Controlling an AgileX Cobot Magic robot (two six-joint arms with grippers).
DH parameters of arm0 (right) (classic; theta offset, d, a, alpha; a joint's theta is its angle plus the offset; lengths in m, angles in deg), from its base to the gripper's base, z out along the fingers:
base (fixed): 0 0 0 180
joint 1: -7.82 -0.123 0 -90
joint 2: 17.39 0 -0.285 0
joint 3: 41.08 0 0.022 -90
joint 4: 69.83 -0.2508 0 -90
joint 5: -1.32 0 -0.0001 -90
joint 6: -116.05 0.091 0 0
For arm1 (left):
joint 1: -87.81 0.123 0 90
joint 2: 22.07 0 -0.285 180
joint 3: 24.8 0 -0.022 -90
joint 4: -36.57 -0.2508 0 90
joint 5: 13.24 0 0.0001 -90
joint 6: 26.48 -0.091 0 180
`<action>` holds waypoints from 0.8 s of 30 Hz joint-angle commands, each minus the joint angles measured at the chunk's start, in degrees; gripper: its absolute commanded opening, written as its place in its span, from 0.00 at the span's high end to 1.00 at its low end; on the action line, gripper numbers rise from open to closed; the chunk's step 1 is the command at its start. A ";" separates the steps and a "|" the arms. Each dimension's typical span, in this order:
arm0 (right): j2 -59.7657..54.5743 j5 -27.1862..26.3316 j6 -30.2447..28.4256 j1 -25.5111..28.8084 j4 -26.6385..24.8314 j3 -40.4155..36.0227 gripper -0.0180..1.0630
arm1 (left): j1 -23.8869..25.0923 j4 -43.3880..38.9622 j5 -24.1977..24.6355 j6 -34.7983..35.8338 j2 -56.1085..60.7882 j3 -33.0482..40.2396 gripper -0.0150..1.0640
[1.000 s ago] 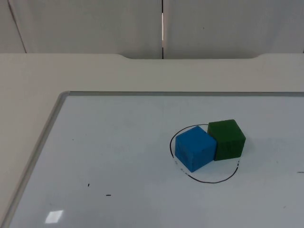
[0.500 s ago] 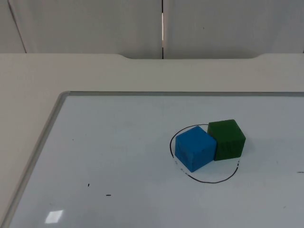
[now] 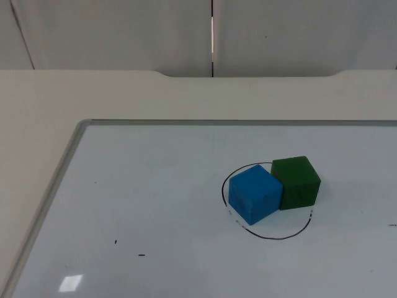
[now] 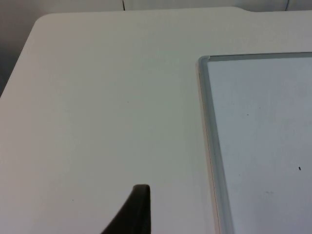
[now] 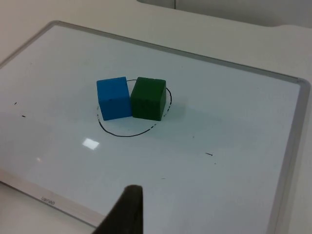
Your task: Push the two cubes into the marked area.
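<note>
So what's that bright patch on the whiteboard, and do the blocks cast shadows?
Top view: the bright patch is glare from a lamp on the glossy whiteboard; right wrist view: the same sort of glint sits near the drawn circle. The blue block and green block cast only faint, soft shadows, so the light is diffuse.

One blue cube (image 3: pixel 253 194), one green cube (image 3: pixel 296 181), one drawn circle (image 3: pixel 267 234), one whiteboard (image 3: pixel 155 205)

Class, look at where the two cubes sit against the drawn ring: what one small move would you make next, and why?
Probably nudge the green cube slightly toward the blue cube: both touch inside the drawn ring, but the green one sits just inside the line on its outer side.
</note>
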 commanded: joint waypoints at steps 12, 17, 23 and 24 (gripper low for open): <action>0.13 -0.22 -0.51 0.07 0.00 -0.12 0.01 | 0.17 -0.12 -0.61 0.25 0.18 0.24 0.01; 0.13 -0.22 -0.51 1.74 0.00 -0.12 0.01 | 0.17 -0.12 -0.61 0.25 0.18 0.24 0.01; 0.13 -0.37 -0.51 8.72 -0.34 -0.12 0.01 | 0.17 -0.12 -0.61 0.25 0.18 0.24 0.01; 0.13 -0.37 -0.51 10.58 -0.34 -0.12 0.01 | 0.17 -0.12 -0.61 0.25 0.18 0.24 0.01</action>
